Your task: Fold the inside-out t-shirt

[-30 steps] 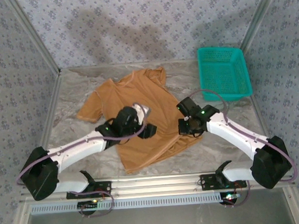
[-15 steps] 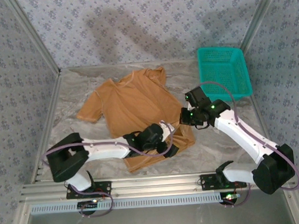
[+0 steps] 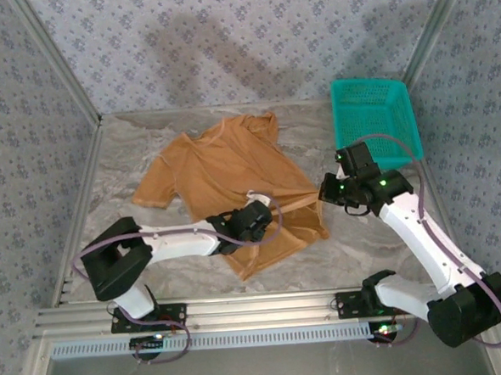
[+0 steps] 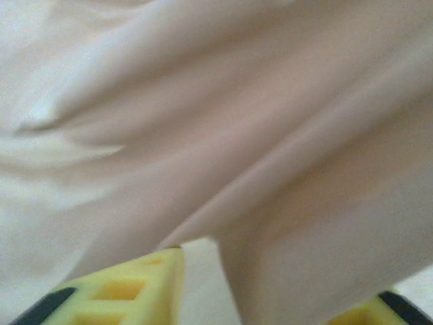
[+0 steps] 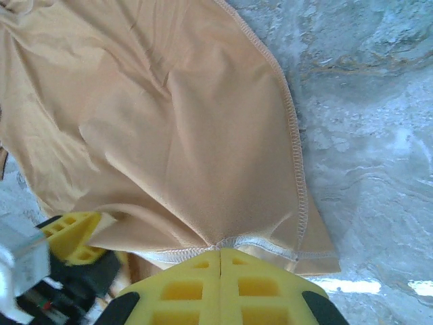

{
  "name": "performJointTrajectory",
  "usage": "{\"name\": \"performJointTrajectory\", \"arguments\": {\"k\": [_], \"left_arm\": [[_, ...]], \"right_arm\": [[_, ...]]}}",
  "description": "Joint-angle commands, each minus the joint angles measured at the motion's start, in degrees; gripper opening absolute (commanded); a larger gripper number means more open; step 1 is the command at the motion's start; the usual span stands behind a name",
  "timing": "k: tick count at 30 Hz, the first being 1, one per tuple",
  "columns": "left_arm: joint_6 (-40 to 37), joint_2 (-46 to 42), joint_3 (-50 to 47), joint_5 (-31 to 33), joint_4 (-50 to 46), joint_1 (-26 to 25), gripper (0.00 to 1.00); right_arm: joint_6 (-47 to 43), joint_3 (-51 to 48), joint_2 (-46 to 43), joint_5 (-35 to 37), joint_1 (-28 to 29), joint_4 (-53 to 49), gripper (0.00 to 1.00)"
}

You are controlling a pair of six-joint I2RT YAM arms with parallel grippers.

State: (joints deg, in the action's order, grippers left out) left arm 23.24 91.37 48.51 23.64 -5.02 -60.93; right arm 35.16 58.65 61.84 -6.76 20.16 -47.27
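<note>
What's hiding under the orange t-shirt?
The t-shirt lies on the grey marbled table, which shows all around it. Whatever is beneath the cloth is covered. The right gripper pinches its hem.

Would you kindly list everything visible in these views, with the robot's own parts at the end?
t-shirt: one, orange-brown, spread across the middle of the table, lower part rumpled.
basket: one, teal plastic mesh, far right corner of the table.
table: one, grey marbled, under the shirt and basket.
walls: three, grey-blue floral pattern, around the table.
rail: one, silver metal, near edge, carrying both arm bases.
left arm: one, white and black, reaching to the shirt's lower part.
left gripper: one, yellow fingers, apart on either side of a shirt fold.
right arm: one, white and black, reaching to the shirt's right edge.
right gripper: one, yellow fingers, shut on the stitched hem.
</note>
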Motion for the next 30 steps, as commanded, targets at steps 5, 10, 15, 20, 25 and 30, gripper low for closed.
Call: {"name": "performJointTrajectory", "arguments": {"k": [5,10,15,20,25,30], "left_arm": [[5.7,-7.9,-3.1,3.1,-9.6,1.7,0.0],[6.3,-12.5,-0.4,-0.1,-15.9,1.7,0.0],[11.0,-16.3,6.0,-7.4,-15.6,1.8,0.0],[13.9,-12.8,15.5,-17.2,-13.8,5.0,0.0],[19.6,-5.0,22.9,-26.0,-14.5,9.4,0.0],[21.3,0.3,28.2,-29.1,-16.0,11.1,0.0]], "right_arm": [[0.0,1.6,0.4,-1.1,-1.3,-1.1,0.0],[-0.8,1.6,1.5,-1.6,-2.8,-0.4,0.0],[-2.2,5.6,6.5,-3.6,-7.0,2.6,0.0],[-5.5,16.0,20.0,-4.4,-11.7,5.0,0.0],[-8.8,21.6,30.6,-7.8,-13.8,2.3,0.03],[-9.0,14.6,24.1,-9.5,-13.4,2.9,0.43]]}}
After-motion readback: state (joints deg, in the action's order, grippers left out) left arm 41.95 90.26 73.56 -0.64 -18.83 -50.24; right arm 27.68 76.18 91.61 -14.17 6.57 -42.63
